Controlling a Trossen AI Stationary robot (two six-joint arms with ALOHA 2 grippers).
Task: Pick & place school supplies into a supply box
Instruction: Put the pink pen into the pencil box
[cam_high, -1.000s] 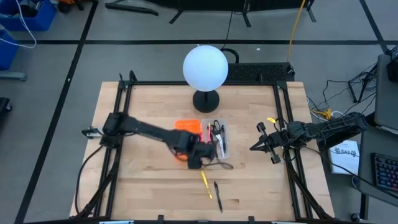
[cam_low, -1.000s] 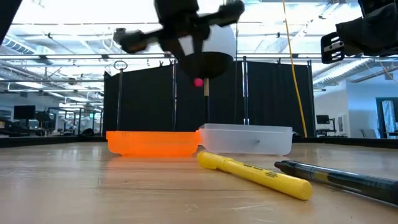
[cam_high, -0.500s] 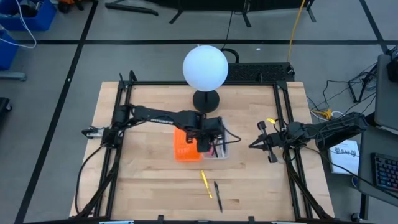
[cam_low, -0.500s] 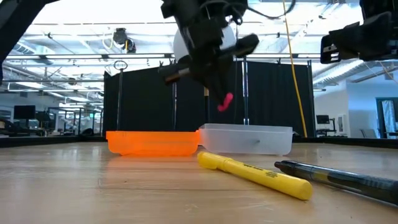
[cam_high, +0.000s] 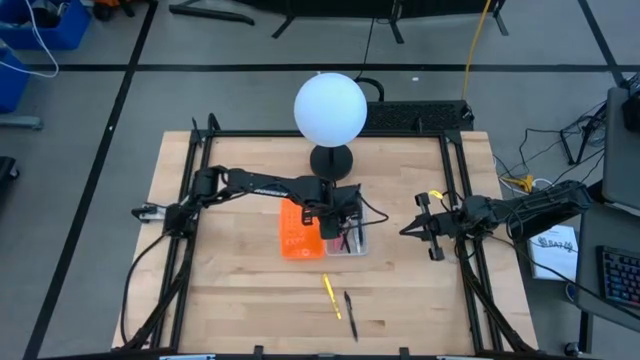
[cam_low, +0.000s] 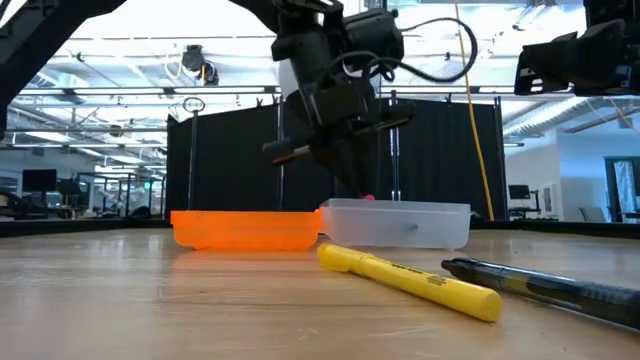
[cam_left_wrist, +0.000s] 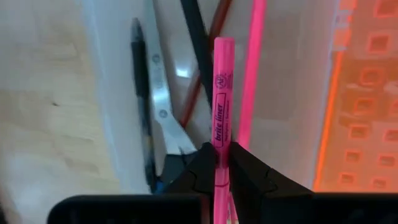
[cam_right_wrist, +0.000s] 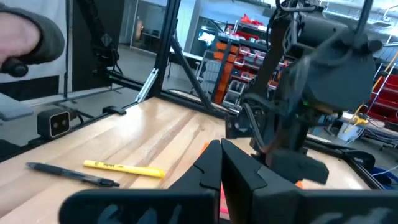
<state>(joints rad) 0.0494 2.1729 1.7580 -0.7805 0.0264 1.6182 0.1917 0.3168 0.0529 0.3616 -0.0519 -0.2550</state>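
Observation:
My left gripper hangs over the clear tray, shut on a pink highlighter. The highlighter's tip is level with the rim of the tray. Inside the tray lie scissors, a black pen, a dark pencil and a pink pencil. A yellow highlighter and a black pen lie flat on the table toward its near edge. My right gripper waits, shut, above the table's right side. My left gripper pinches the pink highlighter's barrel between its two fingers, which lie along it. The fingers come from above, slanting down into the tray. The highlighter is lifted clear and tilted, with its free end pointing down at the things in the tray.
An orange perforated piece sits against the tray's left side. A white globe lamp on a black base stands just beyond the tray. Bare wood lies on the table's left and near sides.
My left gripper has carried the pink highlighter from the near side of the orange piece toward the far edge and over the clear tray. It then went down and tipped, so the highlighter's tip dropped to the tray's rim.

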